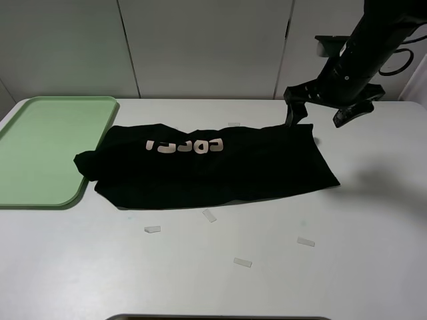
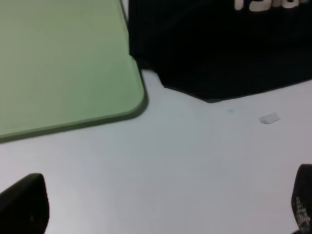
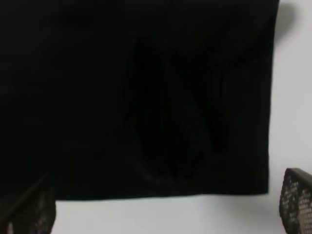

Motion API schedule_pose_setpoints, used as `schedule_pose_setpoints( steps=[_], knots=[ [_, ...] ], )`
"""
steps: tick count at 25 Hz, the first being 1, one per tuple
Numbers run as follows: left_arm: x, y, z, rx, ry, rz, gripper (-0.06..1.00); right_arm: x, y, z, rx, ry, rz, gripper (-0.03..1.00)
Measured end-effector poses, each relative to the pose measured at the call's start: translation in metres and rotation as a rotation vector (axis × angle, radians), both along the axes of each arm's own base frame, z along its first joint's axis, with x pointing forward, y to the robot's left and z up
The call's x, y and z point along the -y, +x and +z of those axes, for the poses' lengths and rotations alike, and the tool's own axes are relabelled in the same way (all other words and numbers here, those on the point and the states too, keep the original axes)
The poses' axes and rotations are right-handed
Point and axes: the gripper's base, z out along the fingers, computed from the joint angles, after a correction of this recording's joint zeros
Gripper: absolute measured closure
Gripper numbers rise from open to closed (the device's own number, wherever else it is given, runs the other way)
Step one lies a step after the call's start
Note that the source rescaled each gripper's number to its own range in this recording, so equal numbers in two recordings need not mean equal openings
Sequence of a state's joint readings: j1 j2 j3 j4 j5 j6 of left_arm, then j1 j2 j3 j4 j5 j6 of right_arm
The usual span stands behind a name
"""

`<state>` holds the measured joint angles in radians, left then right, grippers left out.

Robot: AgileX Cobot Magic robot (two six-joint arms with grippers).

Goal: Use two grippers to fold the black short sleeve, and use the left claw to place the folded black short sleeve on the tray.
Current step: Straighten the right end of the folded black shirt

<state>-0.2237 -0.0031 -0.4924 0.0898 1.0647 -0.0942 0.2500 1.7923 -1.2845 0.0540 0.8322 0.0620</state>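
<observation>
The black short sleeve [image 1: 213,167] lies flat across the middle of the white table as a long band, with its pale letters [image 1: 183,146] facing up. Its left end touches the pale-green tray [image 1: 47,147] at the table's left edge. My right gripper [image 1: 321,117] hangs open high above the shirt's near right corner, holding nothing. The right wrist view shows that shirt edge [image 3: 146,97] between the spread fingertips [image 3: 295,204]. My left gripper [image 2: 163,214] is open over bare table near the tray corner [image 2: 73,63] and the shirt's near left edge [image 2: 219,44]. It is out of the exterior high view.
Several small pale tape strips lie on the table in front of the shirt, among them a strip [image 1: 153,229], a strip [image 1: 243,263] and a strip [image 1: 305,242]. One more strip [image 1: 233,124] lies behind it. White wall panels stand at the back.
</observation>
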Motion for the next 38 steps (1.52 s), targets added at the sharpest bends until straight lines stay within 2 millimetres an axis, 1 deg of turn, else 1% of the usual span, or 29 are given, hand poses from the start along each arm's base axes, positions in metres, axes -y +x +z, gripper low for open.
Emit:
schedule_pose_setpoints(
  steps=[2, 6, 7, 11, 17, 25, 28, 31, 32, 33, 38],
  knots=[
    [0.0, 0.0, 0.0, 0.0, 0.0, 0.025, -0.05, -0.001, 0.003, -0.006, 0.003, -0.002, -0.002, -0.03],
    [0.002, -0.001, 0.0, 0.0, 0.0, 0.149, -0.05, 0.0, 0.011, -0.02, 0.009, -0.017, -0.022, -0.03],
    [0.002, -0.001, 0.0, 0.0, 0.0, 0.183, -0.05, -0.001, 0.014, -0.03, -0.004, -0.025, -0.025, -0.03],
    [0.003, -0.001, 0.0, 0.0, 0.001, 0.249, -0.05, -0.002, 0.019, -0.053, -0.046, -0.042, -0.014, -0.03],
    [0.003, -0.001, 0.0, 0.0, 0.001, 0.257, -0.05, -0.003, 0.024, -0.083, -0.09, -0.062, 0.014, -0.03],
    [0.003, -0.001, 0.0, 0.0, 0.001, 0.257, -0.05, -0.004, 0.028, -0.116, -0.123, -0.074, 0.029, -0.03],
    [0.003, -0.001, 0.0, 0.0, 0.001, 0.257, -0.05, -0.004, 0.029, -0.124, -0.127, -0.076, 0.034, -0.03],
    [0.003, -0.001, 0.0, 0.0, 0.001, 0.257, -0.05, -0.005, 0.03, -0.125, -0.123, -0.081, 0.055, -0.03],
    [0.003, -0.001, 0.0, 0.0, 0.001, 0.257, -0.05, -0.005, 0.031, -0.125, -0.121, -0.08, 0.058, 0.0],
    [0.003, -0.001, 0.0, 0.0, 0.001, 0.257, -0.05, -0.005, 0.03, -0.125, -0.122, -0.077, 0.059, 0.05],
    [0.003, -0.001, 0.0, 0.0, 0.001, 0.257, -0.05, -0.006, 0.03, -0.127, -0.127, -0.063, 0.059, 0.36]
  ],
)
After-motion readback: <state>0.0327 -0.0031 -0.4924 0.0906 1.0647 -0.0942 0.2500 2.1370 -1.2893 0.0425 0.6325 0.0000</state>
